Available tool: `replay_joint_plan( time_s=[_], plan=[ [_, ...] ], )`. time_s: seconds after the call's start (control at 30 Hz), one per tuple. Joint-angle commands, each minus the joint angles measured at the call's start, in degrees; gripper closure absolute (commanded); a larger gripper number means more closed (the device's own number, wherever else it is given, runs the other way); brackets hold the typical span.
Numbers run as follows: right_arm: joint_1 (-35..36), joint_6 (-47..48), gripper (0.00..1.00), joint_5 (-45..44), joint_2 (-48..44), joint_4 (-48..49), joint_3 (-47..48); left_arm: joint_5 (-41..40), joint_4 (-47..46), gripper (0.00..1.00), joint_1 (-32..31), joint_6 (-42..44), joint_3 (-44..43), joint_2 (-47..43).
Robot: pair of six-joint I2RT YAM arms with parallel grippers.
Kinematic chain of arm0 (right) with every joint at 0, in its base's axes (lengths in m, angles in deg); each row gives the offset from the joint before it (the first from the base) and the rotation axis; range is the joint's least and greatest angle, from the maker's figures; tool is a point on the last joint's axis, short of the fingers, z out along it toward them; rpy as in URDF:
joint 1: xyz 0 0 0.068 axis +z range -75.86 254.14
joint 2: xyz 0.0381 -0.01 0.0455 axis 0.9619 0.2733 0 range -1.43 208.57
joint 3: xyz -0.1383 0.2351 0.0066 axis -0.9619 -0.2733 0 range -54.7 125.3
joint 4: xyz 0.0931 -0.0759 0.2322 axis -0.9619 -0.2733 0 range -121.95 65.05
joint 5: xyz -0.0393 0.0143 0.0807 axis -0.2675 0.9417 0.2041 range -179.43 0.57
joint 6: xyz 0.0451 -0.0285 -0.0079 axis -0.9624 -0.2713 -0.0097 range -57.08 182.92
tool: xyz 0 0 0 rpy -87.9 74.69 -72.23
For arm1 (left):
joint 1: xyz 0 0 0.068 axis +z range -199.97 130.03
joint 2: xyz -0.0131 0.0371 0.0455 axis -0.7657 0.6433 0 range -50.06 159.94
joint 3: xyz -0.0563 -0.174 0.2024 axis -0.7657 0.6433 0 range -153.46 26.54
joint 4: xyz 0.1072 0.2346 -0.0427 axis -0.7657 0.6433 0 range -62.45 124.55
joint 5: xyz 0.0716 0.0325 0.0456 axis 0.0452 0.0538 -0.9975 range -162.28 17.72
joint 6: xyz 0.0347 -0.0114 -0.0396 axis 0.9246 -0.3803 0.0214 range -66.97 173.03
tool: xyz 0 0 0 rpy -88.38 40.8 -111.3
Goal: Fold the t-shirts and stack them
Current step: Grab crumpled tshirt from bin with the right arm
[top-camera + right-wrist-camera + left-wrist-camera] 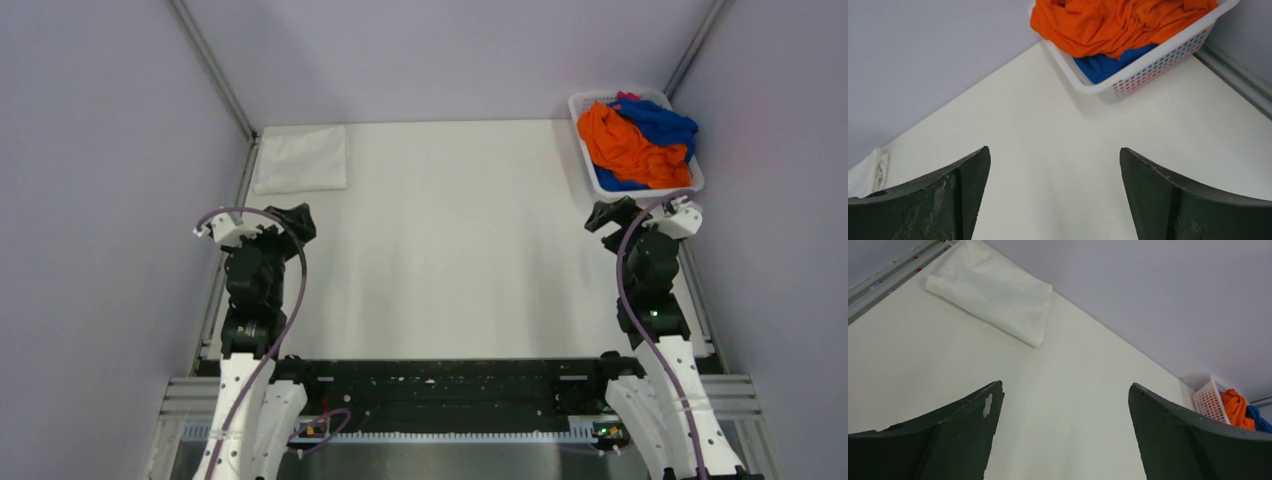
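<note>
left gripper [1065,385] and right gripper [1055,150] both spread wide, empty; the right best pinches the orange t-shirt [625,148], topmost in the basket [583,105] at the far right corner

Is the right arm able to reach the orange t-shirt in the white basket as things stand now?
Probably yes. The orange t-shirt lies on top in the white basket, just ahead of the open right gripper, and nothing stands between them; it would only need to clear the basket's rim.

Even, soft overhead light; faint shadows, no glare; wrist views sharp.
</note>
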Motion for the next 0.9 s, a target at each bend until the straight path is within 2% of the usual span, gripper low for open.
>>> replay_joint_plan(
  time_s=[0.0,0.13,0.37,0.5,0.73,0.87],
  plan=[
    [-0.31,0.72,0.01,4.08,3.21,-4.58,4.33,-2.88,3.36,0.01,0.16,-1.02,-2.97,0.45],
    [-0.34,6.35,0.01,12.34,11.66,-6.30,12.53,-5.14,6.56,0.01,0.13,-1.50,-5.07,2.92],
    [-0.82,12.99,0.01,6.85,32.66,-4.59,28.32,-7.40,14.93,0.01,0.16,-0.39,-12.62,10.48],
    [-1.93,16.10,0.01,3.53,47.32,-9.01,41.14,-7.98,13.97,0.01,0.15,0.01,-11.96,9.95],
    [-4.52,17.77,0.02,-0.99,67.75,-8.18,58.29,-10.09,10.79,0.01,0.14,1.24,-8.23,6.87],
    [-6.04,18.54,0.11,1.16,78.24,-8.02,67.64,-8.71,9.46,0.01,0.15,1.69,-7.77,6.78]
  ],
)
